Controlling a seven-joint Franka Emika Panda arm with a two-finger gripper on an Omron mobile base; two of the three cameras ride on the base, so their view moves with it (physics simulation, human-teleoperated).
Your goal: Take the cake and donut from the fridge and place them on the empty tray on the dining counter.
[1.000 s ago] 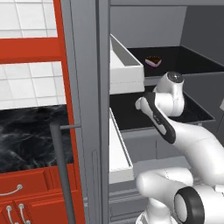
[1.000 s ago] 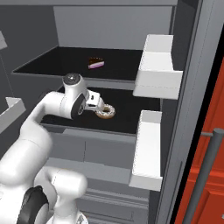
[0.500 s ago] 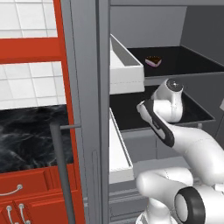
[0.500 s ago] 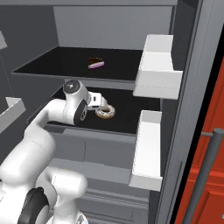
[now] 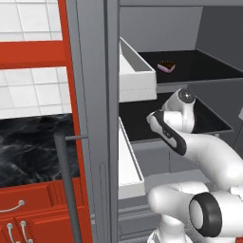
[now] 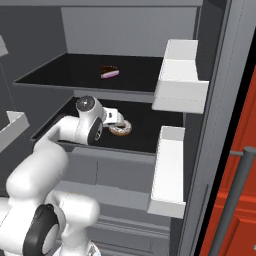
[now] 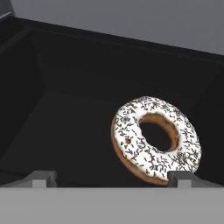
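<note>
The fridge (image 5: 92, 95) stands open, with its black shelves in sight. A slice of cake (image 6: 109, 72) with pink icing sits on the upper shelf, also seen as cake (image 5: 166, 66). The donut (image 6: 120, 128), white-iced with dark speckles, lies on the lower shelf. My gripper (image 6: 116, 123) reaches into that shelf, right at the donut. In the hand view the donut (image 7: 155, 138) lies flat, right of centre, just beyond the right fingertip (image 7: 183, 177). My gripper (image 7: 112, 178) is open and holds nothing.
White door bins (image 6: 179, 75) hang on the right door, and another white bin (image 5: 135, 71) on the left door. Red cabinets (image 5: 33, 47) and a black marbled worktop (image 5: 28, 152) lie left of the fridge. The upper shelf's edge (image 6: 85, 89) runs just above my hand.
My hand has dropped a little and now sits level with the lower shelf, closer to the donut. The gripper stays open. The cake and donut have not moved.
</note>
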